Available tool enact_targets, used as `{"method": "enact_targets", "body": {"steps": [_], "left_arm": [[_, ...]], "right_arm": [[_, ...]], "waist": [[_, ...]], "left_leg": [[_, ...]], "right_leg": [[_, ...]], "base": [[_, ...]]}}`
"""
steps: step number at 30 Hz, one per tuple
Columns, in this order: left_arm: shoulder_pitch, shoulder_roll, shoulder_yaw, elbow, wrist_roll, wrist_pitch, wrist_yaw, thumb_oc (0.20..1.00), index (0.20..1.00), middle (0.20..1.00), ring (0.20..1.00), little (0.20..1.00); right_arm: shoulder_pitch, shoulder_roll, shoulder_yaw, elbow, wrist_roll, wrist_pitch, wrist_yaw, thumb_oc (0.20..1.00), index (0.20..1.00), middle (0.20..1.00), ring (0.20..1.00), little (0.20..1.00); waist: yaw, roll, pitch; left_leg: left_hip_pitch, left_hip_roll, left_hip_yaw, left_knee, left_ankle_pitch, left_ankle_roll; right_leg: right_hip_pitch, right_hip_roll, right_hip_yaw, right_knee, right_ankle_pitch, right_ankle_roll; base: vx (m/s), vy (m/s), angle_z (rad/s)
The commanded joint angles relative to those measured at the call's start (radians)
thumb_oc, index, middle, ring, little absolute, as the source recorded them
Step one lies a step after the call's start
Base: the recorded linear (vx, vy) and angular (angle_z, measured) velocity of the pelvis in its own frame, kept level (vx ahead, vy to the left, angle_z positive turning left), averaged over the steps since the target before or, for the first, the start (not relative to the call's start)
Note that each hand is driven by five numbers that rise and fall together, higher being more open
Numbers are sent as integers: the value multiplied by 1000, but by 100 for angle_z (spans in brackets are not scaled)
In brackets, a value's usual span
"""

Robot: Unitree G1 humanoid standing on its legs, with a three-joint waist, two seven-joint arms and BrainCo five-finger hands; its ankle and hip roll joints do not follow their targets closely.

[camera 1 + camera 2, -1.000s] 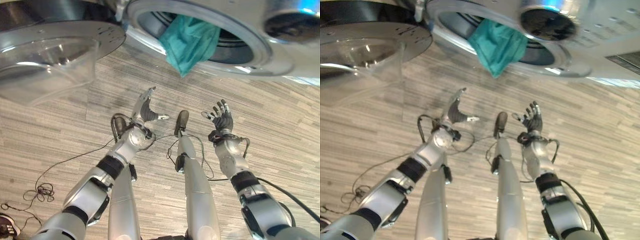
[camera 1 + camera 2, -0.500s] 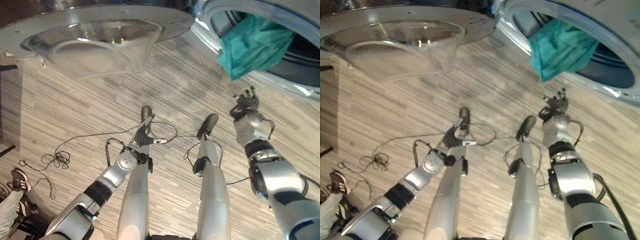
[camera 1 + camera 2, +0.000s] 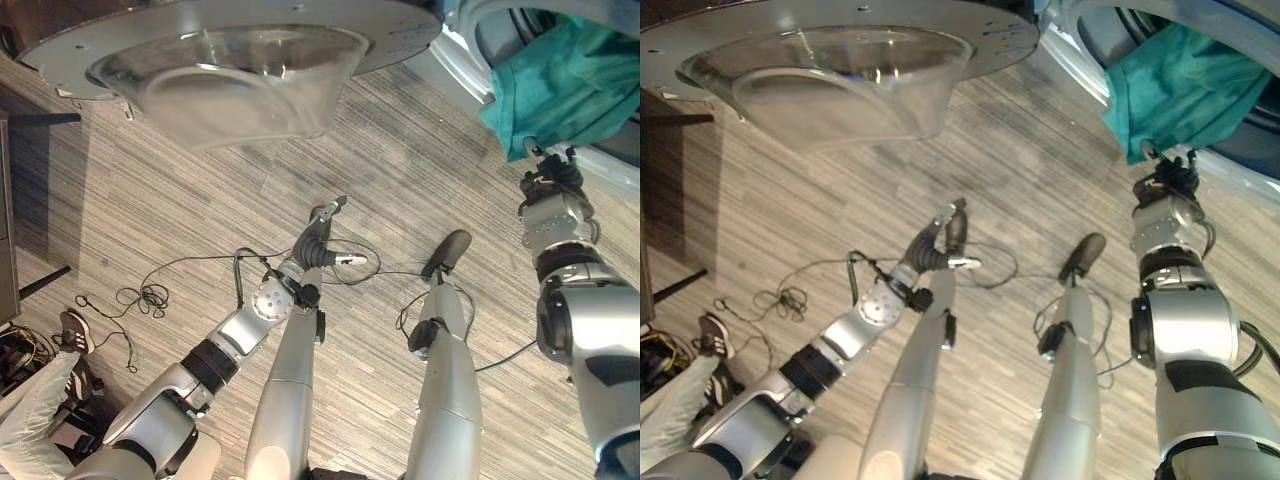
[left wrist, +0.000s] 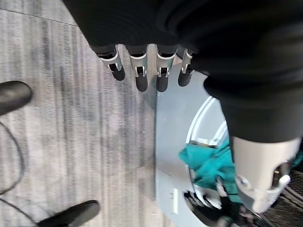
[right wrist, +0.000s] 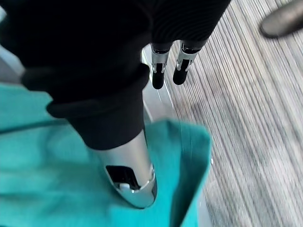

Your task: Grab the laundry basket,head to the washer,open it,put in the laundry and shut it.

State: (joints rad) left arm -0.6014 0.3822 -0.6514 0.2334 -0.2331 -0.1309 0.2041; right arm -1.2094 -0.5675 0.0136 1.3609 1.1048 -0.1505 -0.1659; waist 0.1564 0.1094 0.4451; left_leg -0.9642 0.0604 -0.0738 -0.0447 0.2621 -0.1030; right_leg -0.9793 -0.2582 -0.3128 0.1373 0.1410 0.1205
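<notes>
The right hand has moved to the teal cloth hanging from the washer, fingers relaxed against it. The left hand hangs open. Next: push the cloth in.

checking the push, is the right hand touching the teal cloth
Touching: the right wrist view shows the right hand with its thumb pressed against the teal cloth.

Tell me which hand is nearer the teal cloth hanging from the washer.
Right. The right hand is just under the teal cloth at the washer opening; the left hand hangs well away over the floor.
</notes>
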Motion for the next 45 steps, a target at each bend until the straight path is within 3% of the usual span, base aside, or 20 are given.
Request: {"method": "enact_targets", "body": {"steps": [1,8,13,14,15,16,17,18,19,27,28,30,31,34,37,41,42,43,45], "left_arm": [[46,-20,-38,-60,-30,-40,-38,1000,1000,1000,1000,1000],[18,-40,-72,-46,-36,-34,-35,1000,1000,1000,1000,1000],[27,-29,-54,-54,-63,-37,-28,1000,1000,1000,1000,1000],[29,-29,-55,-56,-62,-36,-28,1000,1000,1000,1000,1000],[30,-26,-50,-61,-59,-36,-27,1000,1000,1000,1000,1000],[39,-21,-40,-67,-58,-36,-27,1000,1000,1000,1000,1000],[46,-19,-31,-70,-60,-37,-27,1000,1000,1000,1000,1000],[53,-17,-23,-70,-61,-39,-26,1000,1000,1000,1000,1000],[56,-16,-16,-69,-59,-41,-23,1000,1000,1000,1000,1000],[60,-7,37,-19,-35,-47,11,1000,1000,1000,1000,1000],[63,-2,62,-10,-33,-43,14,1000,1000,1000,1000,1000],[80,2,89,-14,-27,-36,18,1000,1000,1000,1000,1000],[106,1,107,-11,-21,-29,19,1000,1000,1000,1000,1000],[118,9,92,-4,-22,-28,20,1000,1000,1000,1000,1000],[130,37,76,-21,-49,-37,13,1000,1000,1000,1000,1000],[117,49,43,-35,-79,-36,8,1000,1000,1000,1000,1000],[112,46,33,-41,-90,-37,9,1000,1000,1000,1000,1000],[103,39,18,-45,-100,-37,10,1000,1000,1000,1000,1000],[98,29,10,-46,-105,-35,14,1000,1000,1000,1000,1000]], "right_arm": [[-12,-23,84,6,55,-10,44,1000,1000,1000,1000,1000],[-87,59,132,-4,73,-10,51,1000,1000,1000,1000,1000],[-123,17,135,-29,94,-25,53,1000,1000,1000,1000,1000],[-120,17,133,-31,96,-25,54,1000,1000,1000,1000,1000],[-115,7,128,-43,103,-32,56,752,752,752,752,752],[-95,-11,122,-69,108,-45,62,460,460,460,460,460],[-77,-23,113,-87,110,-55,65,391,391,391,391,391],[-54,-33,101,-105,116,-69,67,250,250,250,250,250],[-34,-45,86,-118,118,-80,68,200,200,200,200,200],[103,-111,38,-166,51,-101,37,200,200,200,200,200],[140,-131,44,-237,39,-113,36,200,200,200,200,200],[228,-126,5,-457,54,-163,27,200,200,200,200,200],[304,-122,-64,-693,87,-256,30,200,200,200,200,200],[326,-110,-121,-803,82,-329,-2,200,200,200,200,200],[226,-127,-102,-788,26,-360,-75,200,200,200,200,200],[54,-64,0,-611,45,-304,-89,200,200,200,200,200],[23,-33,27,-554,48,-281,-90,278,278,278,278,278],[-27,4,58,-458,54,-249,-91,213,213,213,213,213],[-49,33,48,-411,77,-246,-98,200,200,200,200,200]], "waist": [[13,37,-34],[29,44,-32],[34,45,-41],[35,45,-33],[34,43,-41],[32,40,-33],[27,36,-39],[21,33,-31],[13,29,-28],[-51,-13,-23],[-78,-34,-26],[-112,-60,-29],[-142,-80,-37],[-156,-89,-46],[-158,-99,-58],[-130,-104,-64],[-121,-101,-64],[-104,-97,-64],[-95,-91,-64]], "left_leg": [[40,70,23,-7,-119,-72],[54,74,14,-18,-114,-75],[71,78,4,-34,-125,-81],[61,77,8,-28,-109,-77],[73,78,4,-35,-126,-81],[64,77,9,-27,-110,-77],[77,78,4,-30,-129,-80],[66,77,8,-21,-113,-76],[68,77,9,-18,-117,-76],[66,79,27,17,-140,-70],[69,81,33,28,-146,-71],[90,83,37,34,-155,-70],[110,85,33,38,-161,-70],[139,85,29,40,-166,-70],[180,81,27,38,-172,-69],[190,82,26,32,-171,-60],[186,81,26,37,-172,-58],[176,77,24,47,-174,-56],[168,74,20,56,-175,-55]], "right_leg": [[15,-8,93,19,-141,79],[3,-2,91,61,-165,74],[10,-2,91,82,-197,83],[1,-4,83,84,-178,75],[11,-1,91,84,-198,83],[3,-2,83,87,-178,75],[13,0,93,91,-202,82],[4,-2,84,95,-181,75],[5,-2,85,97,-183,75],[33,-2,83,69,-166,76],[49,2,82,54,-157,77],[75,10,83,36,-146,77],[100,15,81,28,-141,78],[135,16,78,20,-141,78],[192,19,71,1,-139,77],[195,18,73,-4,-135,74],[191,16,75,0,-134,73],[188,13,75,3,-134,71],[185,11,74,3,-135,70]], "base": [[0,0,0],[0,0,0],[44,-10,4],[17,11,4],[-56,20,5],[73,3,8],[-56,18,8],[11,1,10],[-55,21,13],[3,6,4],[-8,34,-4],[-8,16,-9],[-1,-26,-11],[6,-18,-10],[2,-1,-10],[0,0,0],[-44,-1,-8],[-34,1,-8],[-25,-1,-6]]}}
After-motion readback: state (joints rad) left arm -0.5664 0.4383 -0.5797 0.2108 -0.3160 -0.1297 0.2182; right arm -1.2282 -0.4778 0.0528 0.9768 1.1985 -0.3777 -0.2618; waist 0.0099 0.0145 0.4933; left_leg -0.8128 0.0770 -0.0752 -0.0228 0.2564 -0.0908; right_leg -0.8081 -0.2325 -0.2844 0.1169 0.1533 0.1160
